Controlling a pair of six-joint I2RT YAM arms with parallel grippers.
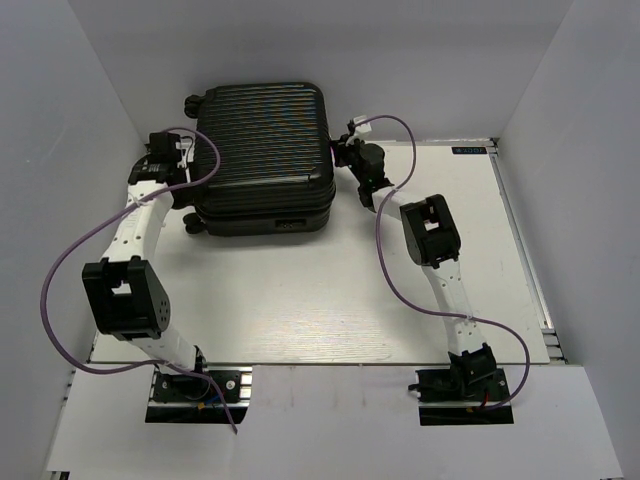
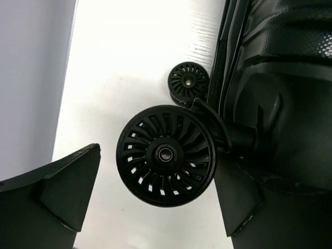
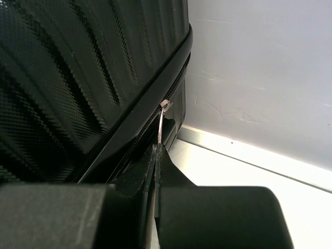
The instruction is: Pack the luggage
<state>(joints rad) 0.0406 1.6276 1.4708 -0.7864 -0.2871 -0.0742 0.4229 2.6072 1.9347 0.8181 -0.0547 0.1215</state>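
The zipper pull [image 3: 162, 124] on the suitcase [image 1: 265, 150]'s right seam was clamped in the right jaws; the left jaws were seen apart.

walls [image 1: 60, 120]: plain pale grey | table [image 1: 320, 310]: white, glossy | rail [image 1: 527, 270]: metal, right table edge

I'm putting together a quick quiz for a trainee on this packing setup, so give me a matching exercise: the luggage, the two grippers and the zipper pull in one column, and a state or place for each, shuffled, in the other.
Things:
1. luggage
2. left gripper
3. right gripper
4. zipper pull

States or places:
A. open, fingers either side of a wheel
B. silver, held at the luggage's seam
C. shut, fingertips pressed together
D. black, lying flat on the table

Pairs: 1-D, 2-A, 3-C, 4-B
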